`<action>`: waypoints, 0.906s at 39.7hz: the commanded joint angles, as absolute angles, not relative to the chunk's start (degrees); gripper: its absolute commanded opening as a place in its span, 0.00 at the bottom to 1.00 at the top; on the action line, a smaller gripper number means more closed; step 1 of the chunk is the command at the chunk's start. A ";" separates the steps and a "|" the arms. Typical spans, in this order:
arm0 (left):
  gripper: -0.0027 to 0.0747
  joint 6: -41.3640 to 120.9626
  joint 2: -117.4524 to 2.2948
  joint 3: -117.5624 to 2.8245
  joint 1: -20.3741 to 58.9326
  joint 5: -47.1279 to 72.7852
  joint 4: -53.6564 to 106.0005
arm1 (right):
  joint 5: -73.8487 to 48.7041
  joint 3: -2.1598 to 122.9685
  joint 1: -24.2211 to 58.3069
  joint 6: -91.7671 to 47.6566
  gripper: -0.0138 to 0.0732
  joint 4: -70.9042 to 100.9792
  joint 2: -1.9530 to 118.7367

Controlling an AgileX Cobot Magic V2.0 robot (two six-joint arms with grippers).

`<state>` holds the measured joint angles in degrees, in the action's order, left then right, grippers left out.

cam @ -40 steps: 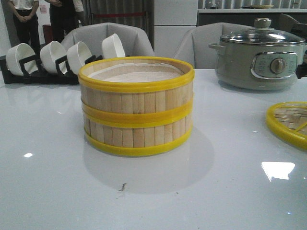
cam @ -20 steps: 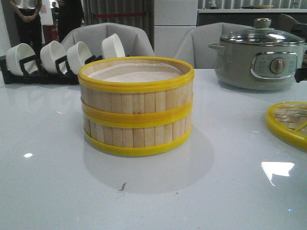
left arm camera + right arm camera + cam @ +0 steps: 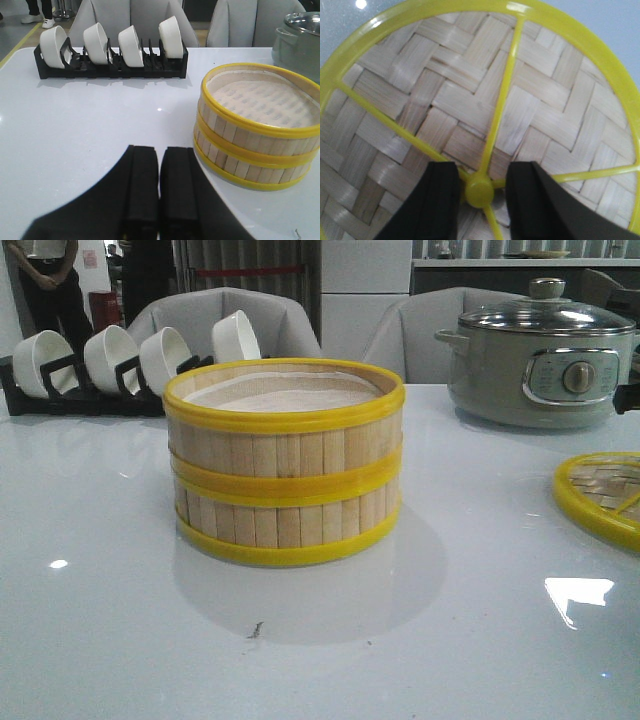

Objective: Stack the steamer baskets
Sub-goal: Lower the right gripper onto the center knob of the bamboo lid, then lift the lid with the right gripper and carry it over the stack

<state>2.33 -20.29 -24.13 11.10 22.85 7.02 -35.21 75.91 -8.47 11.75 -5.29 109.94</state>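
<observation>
While the two baskets (image 3: 285, 462) sat stacked one on the other, they were roughly mid-table (image 3: 100, 640), rims lined up pretty cleanly, the yellow bands flush where they met. The top one showed its white liner (image 3: 260, 100). Everything below is placed relative to that stack.

Behind the stack and to its left was a black rack (image 3: 60, 390) with four white bowls (image 3: 110, 355) on edge, near the far table edge, clear of the stack. Behind and to its right stood the grey-green pot (image 3: 545, 365) with its glass lid, also apart from the stack. To the stack's right, at the frame's edge, lay the flat woven lid (image 3: 600, 495), well apart from the baskets.

Loads of bare tabletop in front of the stack and on both sides of it, nothing crowding the bottom rim. Just a tiny dark speck (image 3: 256, 629) on the table in front.

The left gripper (image 3: 159, 195) was clenched, fingers pressed together with nothing between them, hovering over bare table beside the stack, not touching it.

The right gripper (image 3: 479, 192) was over at the lid, away from the stack, spread apart with a finger on either side of the yellow knob (image 3: 479, 190) where the spokes met. There were narrow gaps between the knob and each finger (image 3: 437, 200), so it wasn't squeezing. Couldn't tell from that close-up whether the fingertips touched the weave.

Two chairs (image 3: 210, 315) stood past the far edge behind the stack.
</observation>
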 commanded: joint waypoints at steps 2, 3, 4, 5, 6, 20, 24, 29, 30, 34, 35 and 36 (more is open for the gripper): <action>0.16 1.93 -20.60 -25.79 11.08 17.80 7.28 | -33.05 77.41 -8.82 11.53 0.41 -5.69 107.63; 0.16 1.93 -20.60 -25.79 11.08 17.80 7.28 | -33.10 77.41 -8.75 11.53 0.38 -5.69 107.63; 0.16 1.93 -20.60 -25.79 11.08 17.80 7.28 | -33.11 77.41 -8.75 11.53 0.34 -5.69 107.63; 0.16 1.93 -20.60 -25.79 11.08 17.80 7.28 | -33.24 77.41 -8.75 11.53 0.32 -5.69 107.63; 0.16 1.93 -20.60 -25.79 11.08 17.80 7.28 | -33.29 77.41 -8.75 11.53 0.29 -5.69 107.63; 0.16 1.93 -20.60 -25.79 11.08 17.80 7.28 | -35.20 77.82 -7.17 11.53 0.22 -5.62 104.92; 0.16 1.93 -20.60 -25.79 11.08 17.80 7.28 | -37.14 79.94 -5.23 11.53 0.22 -5.62 102.75; 0.16 1.93 -20.60 -25.79 11.08 17.80 7.28 | -41.75 84.96 -1.91 11.53 0.22 -5.62 101.11; 0.16 1.93 -20.60 -25.79 11.08 17.80 7.28 | -43.10 86.15 -1.20 11.53 0.22 -5.62 100.95; 0.16 1.93 -20.60 -25.79 11.08 17.80 7.28 | -47.51 92.59 3.00 11.53 0.22 -5.62 100.94; 0.16 1.93 -20.60 -25.79 11.08 17.80 7.28 | -48.29 93.81 3.95 11.53 0.22 -5.62 100.94; 0.16 1.93 -20.60 -25.79 11.08 17.80 7.28 | -48.61 95.41 5.29 11.53 0.22 -5.62 100.94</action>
<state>2.33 -20.29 -24.13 11.10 22.85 7.02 -47.94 89.38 2.00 11.75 -5.29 104.65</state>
